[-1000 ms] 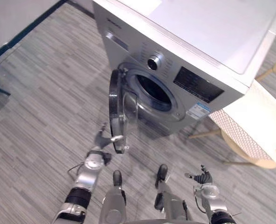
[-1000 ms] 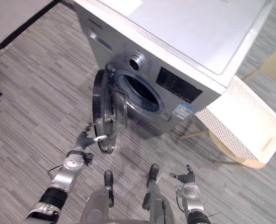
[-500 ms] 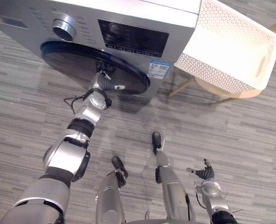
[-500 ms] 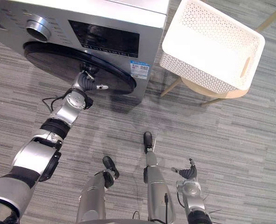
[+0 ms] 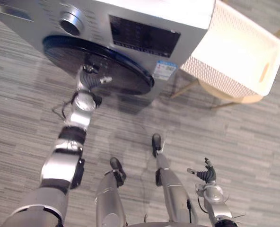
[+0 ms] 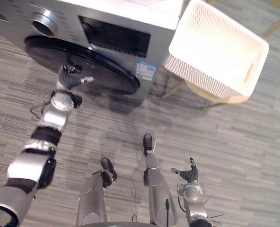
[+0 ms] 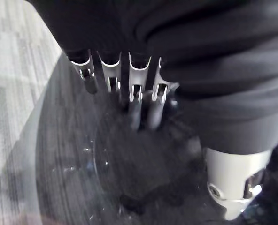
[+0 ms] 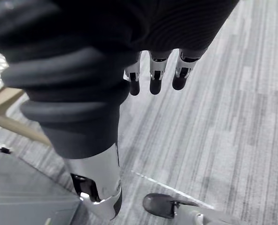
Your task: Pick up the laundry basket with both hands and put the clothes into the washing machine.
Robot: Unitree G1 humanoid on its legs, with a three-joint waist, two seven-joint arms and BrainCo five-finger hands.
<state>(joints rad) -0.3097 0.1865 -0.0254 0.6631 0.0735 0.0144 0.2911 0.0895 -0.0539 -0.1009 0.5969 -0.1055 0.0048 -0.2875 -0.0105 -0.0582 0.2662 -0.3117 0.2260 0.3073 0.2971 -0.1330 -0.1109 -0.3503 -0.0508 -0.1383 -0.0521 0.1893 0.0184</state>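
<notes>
My left hand (image 5: 89,79) rests straight fingers on the washer (image 5: 144,19) door (image 5: 126,75), which lies against the front. My right hand (image 5: 207,176) hangs low over the floor, relaxed and empty. The basket (image 5: 234,52) sits on a stool (image 5: 225,93) beside the washer; no clothes visible in it. Loading appears finished, or the basket was empty throughout.

The washing machine (image 5: 144,19) has a smooth, silver, satin-metal look, with a glossy black control panel (image 5: 144,35) and a glossy dark glass door (image 5: 111,71). The laundry basket (image 5: 239,52) is matt white perforated plastic. The stool (image 5: 234,97) beneath it is pale wood. The floor (image 5: 253,137) is grey wood-grain planking.
</notes>
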